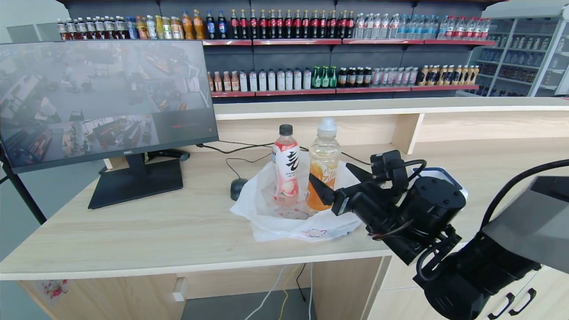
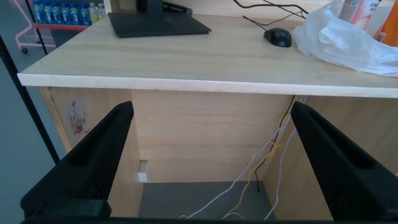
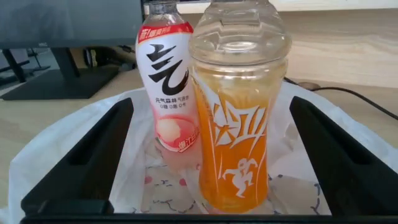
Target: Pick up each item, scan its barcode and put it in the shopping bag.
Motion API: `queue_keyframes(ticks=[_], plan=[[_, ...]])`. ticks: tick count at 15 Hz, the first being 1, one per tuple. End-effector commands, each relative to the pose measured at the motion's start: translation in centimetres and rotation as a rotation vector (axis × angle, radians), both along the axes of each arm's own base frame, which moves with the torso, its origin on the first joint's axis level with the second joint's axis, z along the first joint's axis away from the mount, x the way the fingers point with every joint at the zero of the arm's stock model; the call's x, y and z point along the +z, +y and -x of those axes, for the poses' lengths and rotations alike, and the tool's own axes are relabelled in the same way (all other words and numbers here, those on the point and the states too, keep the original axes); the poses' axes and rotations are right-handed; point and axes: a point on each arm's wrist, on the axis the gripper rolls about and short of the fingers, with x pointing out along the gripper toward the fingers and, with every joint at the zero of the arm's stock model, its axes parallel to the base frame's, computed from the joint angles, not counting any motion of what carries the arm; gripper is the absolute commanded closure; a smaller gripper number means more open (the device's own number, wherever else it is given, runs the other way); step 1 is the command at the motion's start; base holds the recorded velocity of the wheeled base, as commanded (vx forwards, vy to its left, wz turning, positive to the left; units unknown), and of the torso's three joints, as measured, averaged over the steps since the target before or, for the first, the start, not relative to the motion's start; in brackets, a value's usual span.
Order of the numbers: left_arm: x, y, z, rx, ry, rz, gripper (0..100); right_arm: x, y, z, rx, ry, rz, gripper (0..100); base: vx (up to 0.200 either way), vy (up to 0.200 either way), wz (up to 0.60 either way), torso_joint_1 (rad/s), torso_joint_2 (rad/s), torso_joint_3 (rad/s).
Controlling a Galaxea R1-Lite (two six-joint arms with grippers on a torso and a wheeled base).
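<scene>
Left gripper hangs low, below the counter's front edge and well apart from the shopping bag on its left side. Its claw is spread wide and holds nothing.

Up on the counter, a computer mouse lies just beside the bag's left edge.

The bag is thin white plastic, slumped open. It looks soft and likely to drag or fold if nudged.

Two drinks stand upright and slightly apart among its folds. The peach drink bottle, with a black cap, is on the left. The orange drink bottle, with a white cap, is on the right. The orange one looks only partly full, but both are probably fairly heavy, with rigid round plastic walls and slick labels. The best hold is judged to be around the labelled mid-body, squarely across. A pinch at the cap could let a bottle swing.

Right gripper sits at the bag's right side, level with the orange bottle. Its claw is wide open, a finger on either side of that bottle, touching neither bottle.
</scene>
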Motion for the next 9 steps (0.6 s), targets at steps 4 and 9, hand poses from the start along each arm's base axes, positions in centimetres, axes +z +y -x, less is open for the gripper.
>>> queue_keyframes(ticks=[4, 9], plan=[[0.0, 0.0, 0.0, 0.0, 0.0, 0.0, 0, 3.2, -5.5, 10.5, 0.053, 0.004, 0.01, 0, 0.0, 0.0, 0.0, 0.0, 0.0, 0.0], [0.0, 0.0, 0.0, 0.0, 0.0, 0.0, 0, 3.2, -11.1, 18.3, 0.062, 0.035, 0.022, 0, 0.0, 0.0, 0.0, 0.0, 0.0, 0.0]])
